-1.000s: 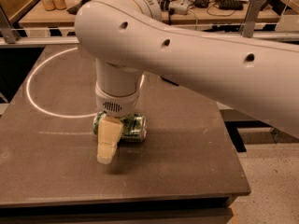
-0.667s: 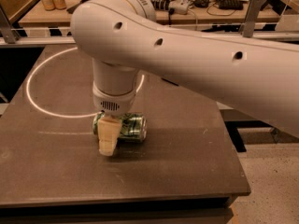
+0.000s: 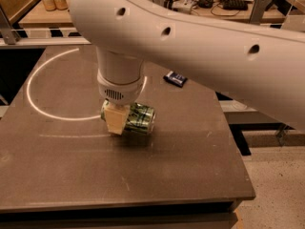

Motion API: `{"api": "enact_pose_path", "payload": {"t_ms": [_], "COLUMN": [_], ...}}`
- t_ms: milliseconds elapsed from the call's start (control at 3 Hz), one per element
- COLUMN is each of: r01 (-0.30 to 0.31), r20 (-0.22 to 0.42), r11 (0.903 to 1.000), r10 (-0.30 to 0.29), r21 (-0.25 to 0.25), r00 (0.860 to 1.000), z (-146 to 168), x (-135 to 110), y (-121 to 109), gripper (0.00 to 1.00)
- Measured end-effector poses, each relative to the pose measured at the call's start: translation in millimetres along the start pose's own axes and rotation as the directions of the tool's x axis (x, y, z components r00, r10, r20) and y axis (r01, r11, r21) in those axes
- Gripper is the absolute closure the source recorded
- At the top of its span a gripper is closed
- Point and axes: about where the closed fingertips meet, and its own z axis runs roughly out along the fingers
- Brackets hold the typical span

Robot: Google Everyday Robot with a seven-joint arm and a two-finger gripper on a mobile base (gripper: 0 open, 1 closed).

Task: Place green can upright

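Green can (image 3: 141, 119) is on its side, near the middle of your worktop (image 3: 181, 175), silver end pointing right and a shadow just beneath it. Your hand (image 3: 119, 117) has come straight down over its left part and is closing on it, one cream finger (image 3: 116, 123) flat against the near side, the other hidden behind. The big white arm (image 3: 200, 42) sweeps across overhead. A small dark blue packet (image 3: 175, 78) lies well apart, further back to the right.
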Motion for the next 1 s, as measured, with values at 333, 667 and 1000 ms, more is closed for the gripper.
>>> {"api": "enact_pose_path", "payload": {"t_ms": [333,667,1000], "r01": [-0.063,-0.138,-0.237], "r20": [0.098,0.248,0.431], "r11": [0.9959,0.9881,0.9675], "r10": [0.056,0.117,0.178], "r21": [0.065,0.068,0.088], "r00": [0.994,0.962,0.885], "z": [-29.9,-39.4,-51.5], "x": [23.7,71.7,104.7], "y": [-0.6,-6.5,-38.3], "gripper": [0.94,1.00,1.00]}}
